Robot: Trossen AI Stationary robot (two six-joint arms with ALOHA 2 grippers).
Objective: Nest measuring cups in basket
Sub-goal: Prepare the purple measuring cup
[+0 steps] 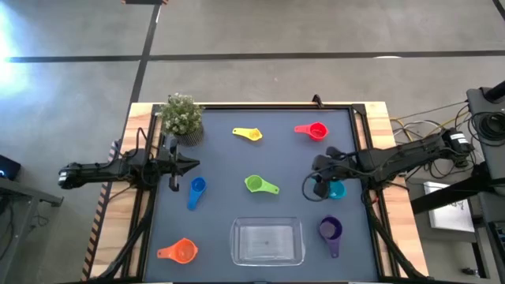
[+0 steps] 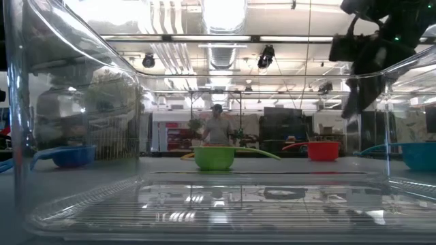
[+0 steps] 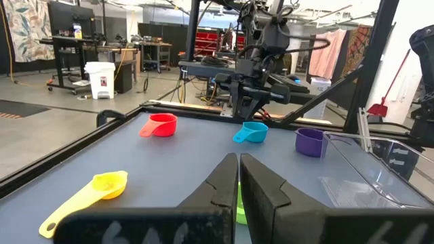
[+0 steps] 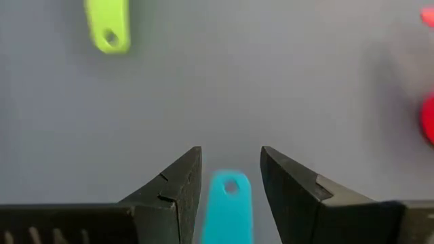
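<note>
So far nothing has been nested: the table (image 1: pixel 221 158) carries all seven cups lying loose, and the clear basket (image 1: pixel 267 241), at the near edge in the middle, looks empty.

Around the basket, well apart from one another, lie the orange cup (image 1: pixel 180 252) to its left, the purple cup (image 1: pixel 330 231) just to its right, the green cup (image 1: pixel 258 185) beyond it, the blue cup (image 1: pixel 196 189) further left, and the yellow cup (image 1: pixel 248 134) and red cup (image 1: pixel 313 131) near the far edge. A small potted plant (image 1: pixel 182 117) stands at the far left corner.

The right gripper (image 4: pixel 230 177) is at the teal cup (image 1: pixel 337 190); its fingers stand parted in the air above the flat teal handle (image 4: pixel 228 203), not yet clamped as far as I can tell, so I judge this the first pick, with every cup left to place.

The left gripper (image 3: pixel 239 177) waits beside the blue cup, fingers clenched on nothing.
</note>
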